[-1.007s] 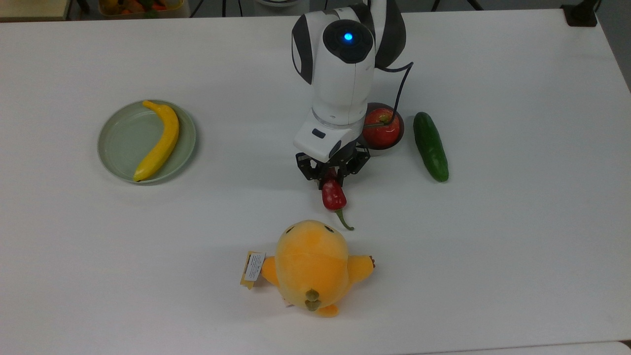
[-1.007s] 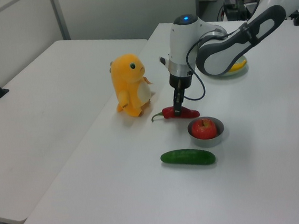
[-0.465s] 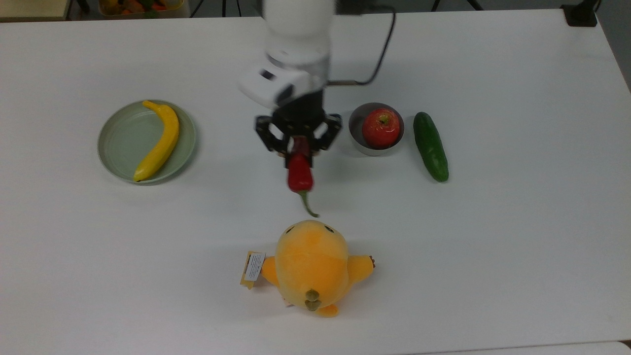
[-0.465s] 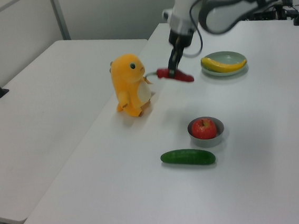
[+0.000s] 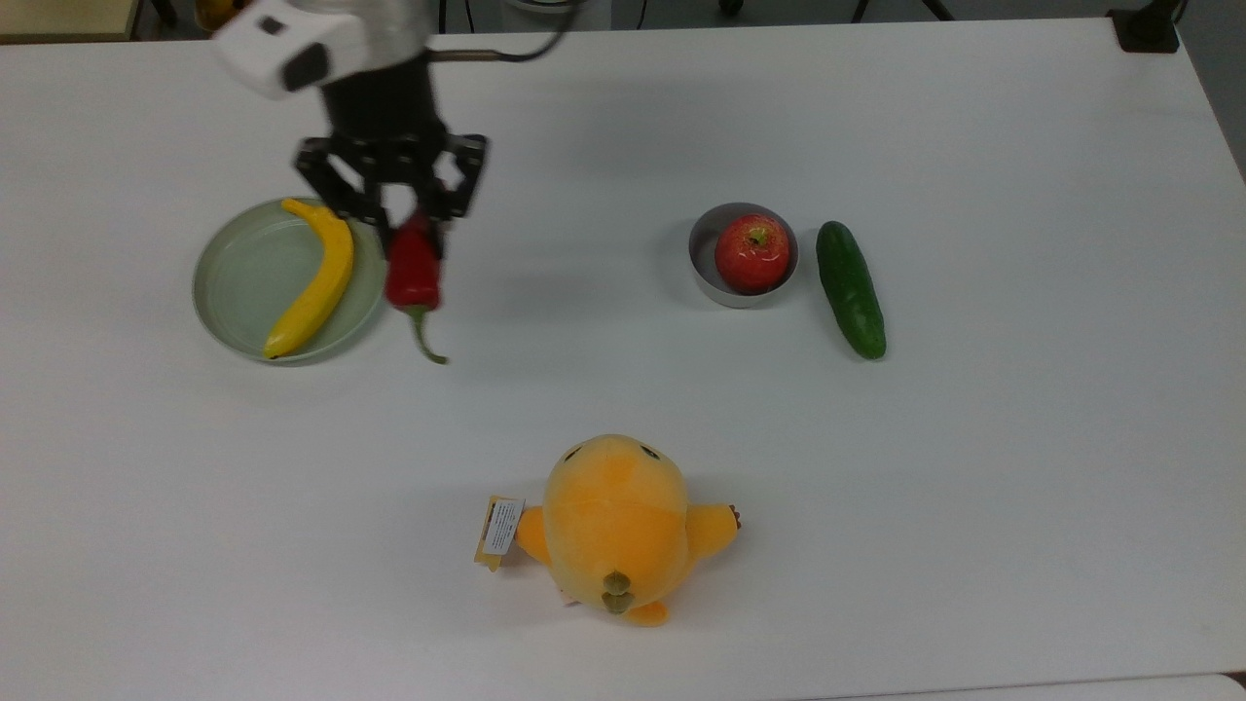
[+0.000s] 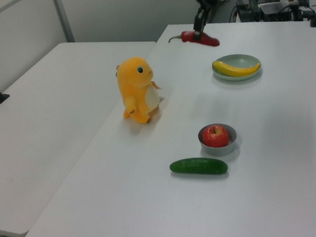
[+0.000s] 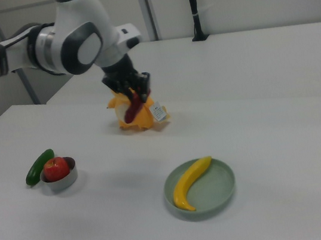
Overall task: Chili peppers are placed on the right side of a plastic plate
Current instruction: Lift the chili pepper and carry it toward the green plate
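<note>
Banana [image 5: 313,279] on plate [image 5: 238,282] at the top view's left, apple [image 5: 751,253] in bowl [image 5: 703,255], cucumber [image 5: 850,288] just right

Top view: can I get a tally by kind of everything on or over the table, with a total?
Fruit and vegetables: 4 (banana, apple, cucumber, chili pepper held in the gripper)
Dishes: 2 (green plate under the banana, grey bowl holding the apple)
Plush toys: 1 (yellow plush)
Total: 7
</note>
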Robot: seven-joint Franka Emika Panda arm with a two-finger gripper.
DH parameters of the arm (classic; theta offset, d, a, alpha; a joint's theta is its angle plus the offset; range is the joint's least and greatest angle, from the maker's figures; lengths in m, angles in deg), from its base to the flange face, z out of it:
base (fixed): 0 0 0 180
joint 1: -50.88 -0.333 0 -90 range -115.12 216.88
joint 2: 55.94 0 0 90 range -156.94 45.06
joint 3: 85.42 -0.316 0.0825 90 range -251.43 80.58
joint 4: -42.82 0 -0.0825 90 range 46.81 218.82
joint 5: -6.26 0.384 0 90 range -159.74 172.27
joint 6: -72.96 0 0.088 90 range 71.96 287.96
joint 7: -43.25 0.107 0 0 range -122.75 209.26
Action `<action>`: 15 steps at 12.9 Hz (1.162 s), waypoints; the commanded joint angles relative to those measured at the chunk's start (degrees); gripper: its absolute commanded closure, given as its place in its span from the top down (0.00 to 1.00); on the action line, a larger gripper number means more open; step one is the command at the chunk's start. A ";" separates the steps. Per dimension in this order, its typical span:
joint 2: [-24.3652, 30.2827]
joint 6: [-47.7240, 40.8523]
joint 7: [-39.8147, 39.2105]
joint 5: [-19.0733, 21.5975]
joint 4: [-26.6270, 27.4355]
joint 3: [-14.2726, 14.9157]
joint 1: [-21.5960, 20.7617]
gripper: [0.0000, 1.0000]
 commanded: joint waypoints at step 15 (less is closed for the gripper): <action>-16.66 13.52 -32.69 -7.16 -0.41 0.24 21.97 0.06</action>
